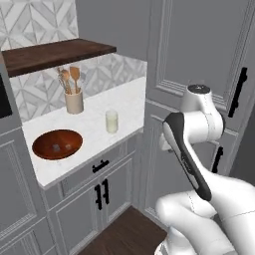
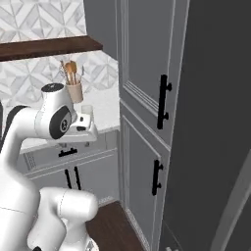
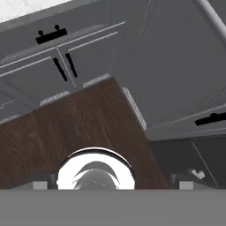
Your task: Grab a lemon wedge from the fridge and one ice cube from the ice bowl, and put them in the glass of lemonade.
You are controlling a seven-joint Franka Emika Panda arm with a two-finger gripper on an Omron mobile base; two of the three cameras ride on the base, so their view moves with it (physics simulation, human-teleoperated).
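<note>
The claw (image 2: 89,128) stands open and holds nothing. It hangs in front of the grey cabinets, turned down toward the wooden floor (image 3: 75,128), with the arm folded close to the base.

On the white counter (image 1: 127,107) the ice bowl (image 1: 57,144) lies to the left of the claw, with two small ice cubes (image 1: 56,148) inside. The glass of lemonade (image 1: 111,121) stands between the bowl and the claw, nearer to the claw. The fridge (image 2: 215,122) is on the other side, to the right, and it looks closed, so the lemon wedge is hidden. I judge that the fridge comes first, so the claw must turn right, away from the counter.
</note>
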